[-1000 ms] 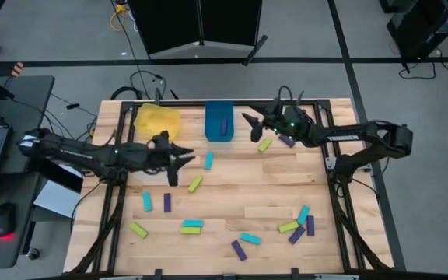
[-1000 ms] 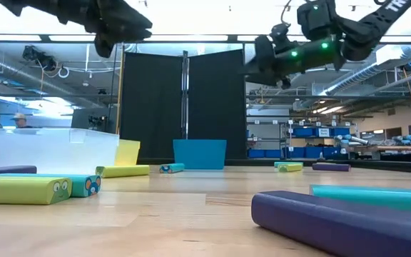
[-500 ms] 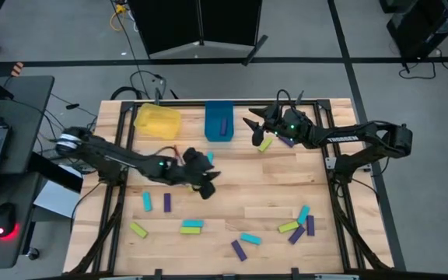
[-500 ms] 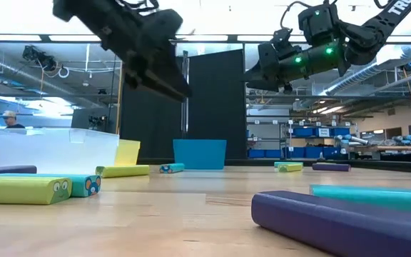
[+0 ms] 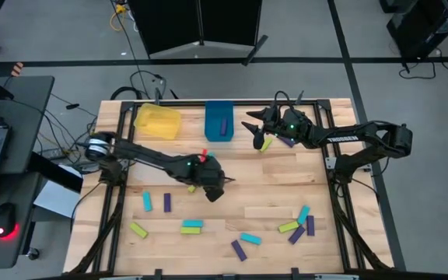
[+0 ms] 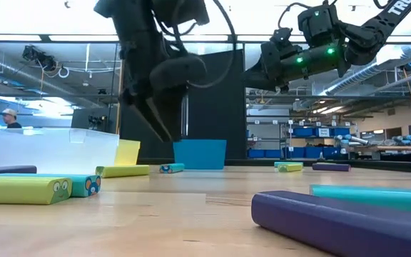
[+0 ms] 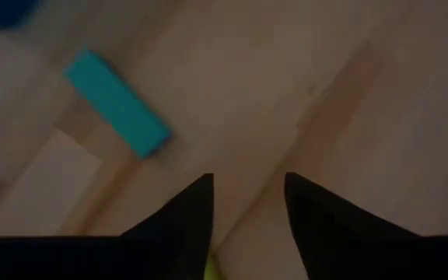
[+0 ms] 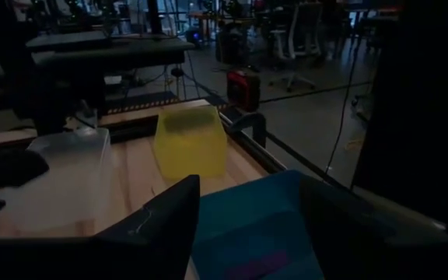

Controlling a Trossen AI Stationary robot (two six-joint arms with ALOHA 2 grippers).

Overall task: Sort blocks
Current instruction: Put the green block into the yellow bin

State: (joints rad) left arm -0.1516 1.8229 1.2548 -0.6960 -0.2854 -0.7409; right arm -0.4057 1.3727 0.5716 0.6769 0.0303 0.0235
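The left hand (image 5: 215, 189) was out near the middle of the bench (image 5: 271, 190), well in front of the blue bin (image 5: 219, 122) and pointing down at the wood. In its wrist view the two fingers (image 7: 187, 225) stood apart with bare wood between them, so spread and pinching nothing. A teal block (image 7: 117, 112) lay just ahead of it, and a sliver of lime showed right at the finger roots.

The right hand (image 5: 256, 128) hung in the air just to the right of the blue bin, above the bench. Its fingers (image 8: 158, 222) were spread too, nothing between them. A lime block (image 5: 265, 145) lay on the wood right below it and a purple block (image 5: 287, 141) just beyond that.

One purple block (image 5: 224, 125) was already in the blue bin. The yellow bin (image 5: 157, 120) sat to the left of the blue one, and a clear bin (image 6: 48, 150) stood further left.

The rest of the blocks were scattered along the front of the bench, far from the blue bin: a teal and purple pair (image 5: 156, 202) on the left, a lime one (image 5: 138, 229), a lime-teal pair (image 5: 192, 226), and a mixed cluster (image 5: 300, 222) on the right.
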